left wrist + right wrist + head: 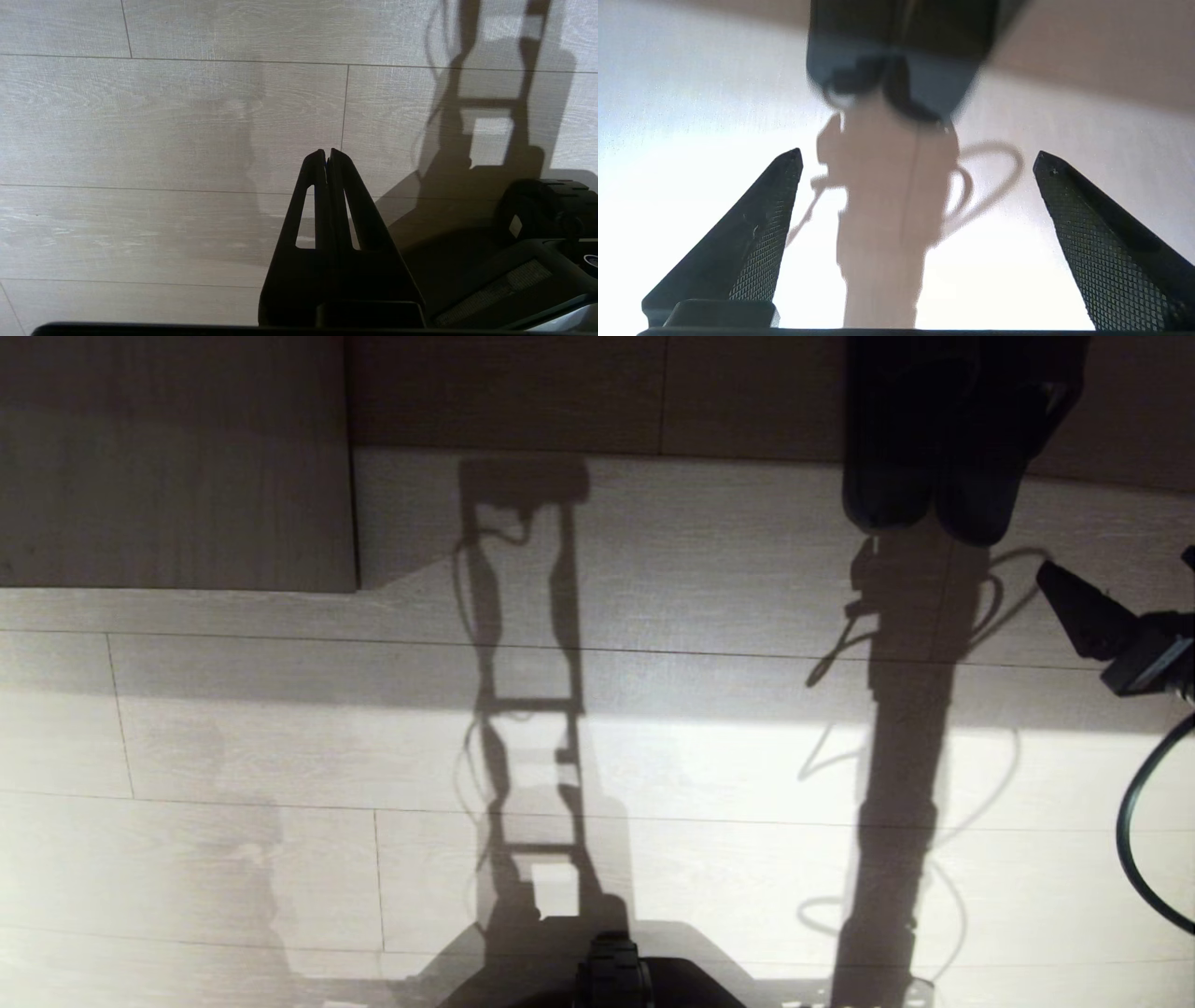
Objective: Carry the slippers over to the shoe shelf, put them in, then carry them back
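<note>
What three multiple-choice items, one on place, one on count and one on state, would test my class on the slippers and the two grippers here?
1. Where do the slippers lie in the head view?
A. upper right, side by side
B. lower left
C. between the left gripper's fingers

2. How many slippers show?
A. one
B. two
C. four

3. How do the grippers stand?
A. both shut
B. left open, right shut
C. left shut, right open

Answers:
1 A: the dark pair sits at the upper right, heels over the wooden floor.
2 B: two heels show next to each other.
3 C: the left gripper has its fingertips together over bare floor; the right gripper stands spread wide, holding nothing, the slippers ahead of it.
</note>
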`<state>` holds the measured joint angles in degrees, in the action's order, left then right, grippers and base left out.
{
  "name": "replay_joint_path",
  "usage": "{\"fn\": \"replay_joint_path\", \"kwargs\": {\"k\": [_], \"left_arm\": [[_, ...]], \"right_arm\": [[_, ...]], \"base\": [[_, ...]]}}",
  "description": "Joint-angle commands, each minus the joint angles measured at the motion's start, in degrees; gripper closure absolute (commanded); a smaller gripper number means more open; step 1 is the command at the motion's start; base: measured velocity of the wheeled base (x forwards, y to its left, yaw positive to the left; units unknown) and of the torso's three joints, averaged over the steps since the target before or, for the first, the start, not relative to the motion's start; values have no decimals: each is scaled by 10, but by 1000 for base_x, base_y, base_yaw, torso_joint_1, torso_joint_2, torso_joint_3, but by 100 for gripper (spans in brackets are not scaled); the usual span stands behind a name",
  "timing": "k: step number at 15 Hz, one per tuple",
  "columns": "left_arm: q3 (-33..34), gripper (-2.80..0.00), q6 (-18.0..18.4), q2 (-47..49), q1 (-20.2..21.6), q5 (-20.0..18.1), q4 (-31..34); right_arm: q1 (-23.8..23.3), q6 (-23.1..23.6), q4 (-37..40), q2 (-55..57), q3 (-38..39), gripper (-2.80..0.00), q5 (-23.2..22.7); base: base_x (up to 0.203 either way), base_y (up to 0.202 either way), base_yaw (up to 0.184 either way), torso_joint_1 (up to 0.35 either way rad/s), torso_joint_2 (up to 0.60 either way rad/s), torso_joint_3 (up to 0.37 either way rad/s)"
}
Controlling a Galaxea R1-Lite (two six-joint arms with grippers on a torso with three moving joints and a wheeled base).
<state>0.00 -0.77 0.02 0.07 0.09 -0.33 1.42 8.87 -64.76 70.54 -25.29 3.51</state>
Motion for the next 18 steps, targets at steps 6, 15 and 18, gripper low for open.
{"fn": "replay_joint_path", "kwargs": {"k": [6,15,18], "left_arm": [[0,0,0,0,0,0,0],[0,0,0,0,0,0,0],[0,0,0,0,0,0,0]], "right_arm": [[11,4,155,-265,157,-280,20],[11,20,333,-432,242,0,21],[12,14,450,-540,250,0,21]], "base": [[0,0,0,0,0,0],[0,0,0,0,0,0],[0,0,0,0,0,0]]}}
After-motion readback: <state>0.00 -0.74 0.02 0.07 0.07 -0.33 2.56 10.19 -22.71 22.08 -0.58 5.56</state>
